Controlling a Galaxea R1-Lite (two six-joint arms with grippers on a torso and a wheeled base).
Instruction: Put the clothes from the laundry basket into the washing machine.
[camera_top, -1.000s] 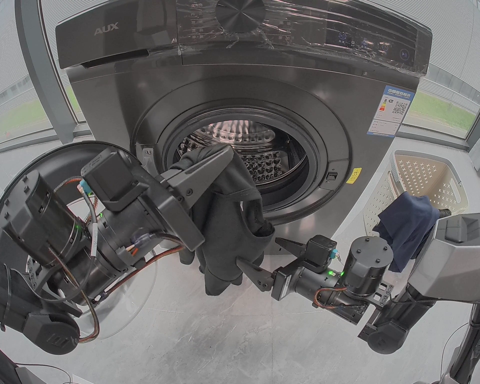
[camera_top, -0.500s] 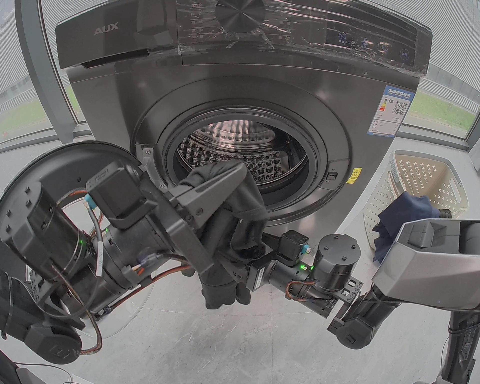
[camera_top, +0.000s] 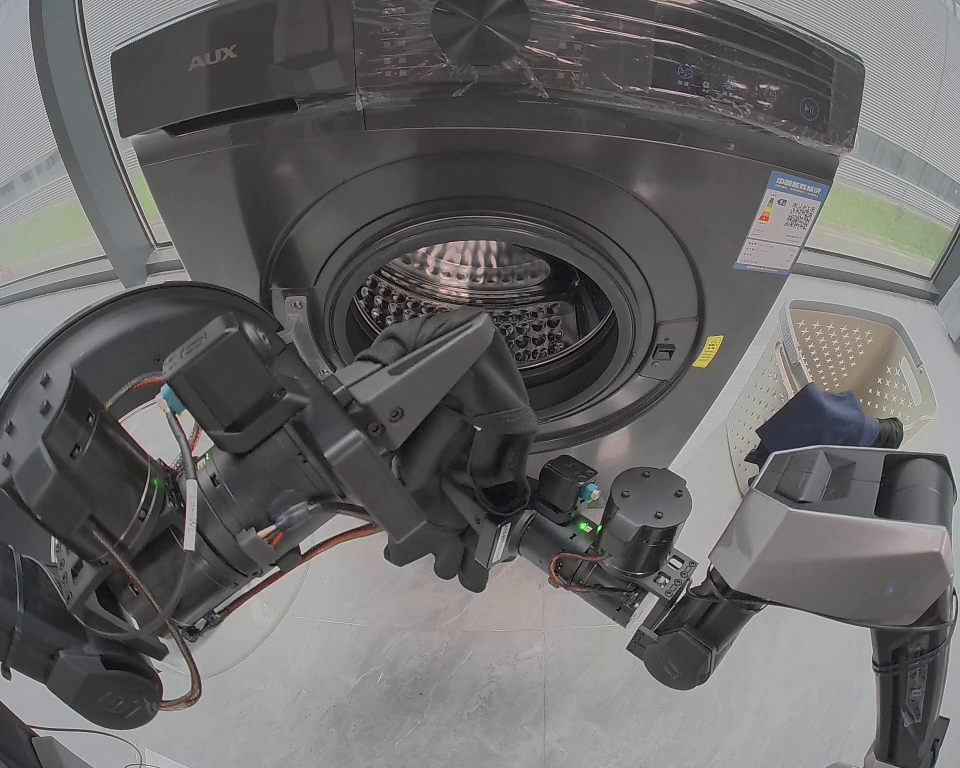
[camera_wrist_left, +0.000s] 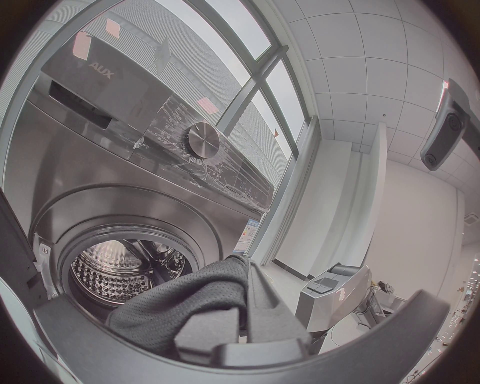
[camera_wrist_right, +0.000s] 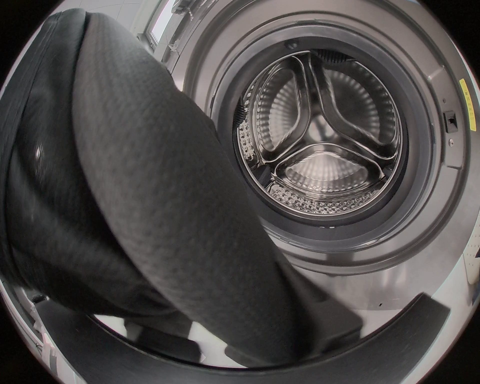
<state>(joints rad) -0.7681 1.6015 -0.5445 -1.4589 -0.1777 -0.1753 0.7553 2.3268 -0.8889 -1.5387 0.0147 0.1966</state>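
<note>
Beyond dark garment (camera_wrist_right: 150, 200), three drum paddles (camera_wrist_right: 317, 134)

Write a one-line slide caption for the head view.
Left gripper holds a dark garment before the open washing machine.

Dark, seemingly mesh-knit garment (camera_wrist_right: 150, 200) close up, beside the washing machine's (camera_wrist_right: 440, 240) open steel drum (camera_wrist_right: 325, 150).
</note>
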